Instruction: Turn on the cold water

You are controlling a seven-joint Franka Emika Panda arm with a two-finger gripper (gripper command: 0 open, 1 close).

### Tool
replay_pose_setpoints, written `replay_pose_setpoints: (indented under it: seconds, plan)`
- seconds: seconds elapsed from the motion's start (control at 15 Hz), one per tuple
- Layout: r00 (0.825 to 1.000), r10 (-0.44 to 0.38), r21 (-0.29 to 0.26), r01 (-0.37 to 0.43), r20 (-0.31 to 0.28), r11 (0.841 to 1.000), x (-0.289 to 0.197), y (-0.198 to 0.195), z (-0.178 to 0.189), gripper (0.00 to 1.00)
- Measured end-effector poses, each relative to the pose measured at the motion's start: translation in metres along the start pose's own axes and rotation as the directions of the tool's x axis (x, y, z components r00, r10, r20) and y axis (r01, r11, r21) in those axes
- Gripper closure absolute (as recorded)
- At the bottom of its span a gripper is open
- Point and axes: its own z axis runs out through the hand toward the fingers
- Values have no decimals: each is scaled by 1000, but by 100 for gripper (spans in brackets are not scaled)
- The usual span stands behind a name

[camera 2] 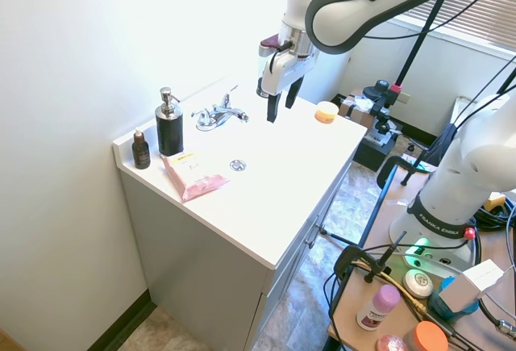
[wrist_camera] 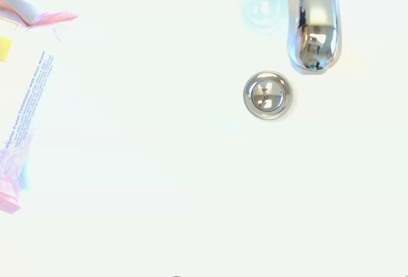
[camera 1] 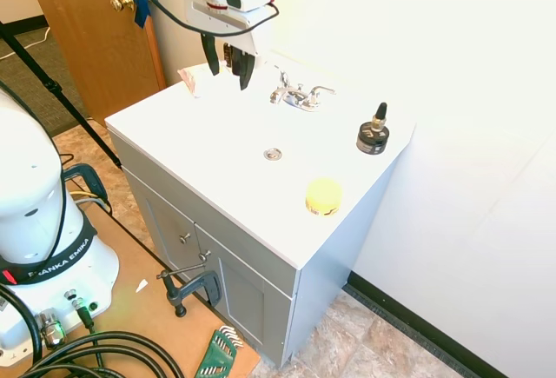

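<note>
Tool [camera 1: 228, 68] hangs open above the basin, near the faucet [camera 1: 295, 95]; its right lever [camera 1: 320, 93], rigid, slick chrome, looks best pushed at the tip.

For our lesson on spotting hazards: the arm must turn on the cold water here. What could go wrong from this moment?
1. The faucet has two matching levers; the open gripper might push the wrong one.
2. The gripper hangs above the basin, not at either lever, so its approach could hit the spout.
3. Splashing water could wet the pink packet nearby.
</note>
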Motion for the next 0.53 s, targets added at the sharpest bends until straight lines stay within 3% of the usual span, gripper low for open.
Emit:
replay_pose_setpoints:
  seconds: [0.13,0.33,0.53]
  plan:
    - [1000,8,3,-8,-6,1000,1,-1,0,0]
    - [991,95,22,-93,-92,995,24,-16,-6,0]
    - [949,222,36,-219,-225,975,86,-50,1,0]
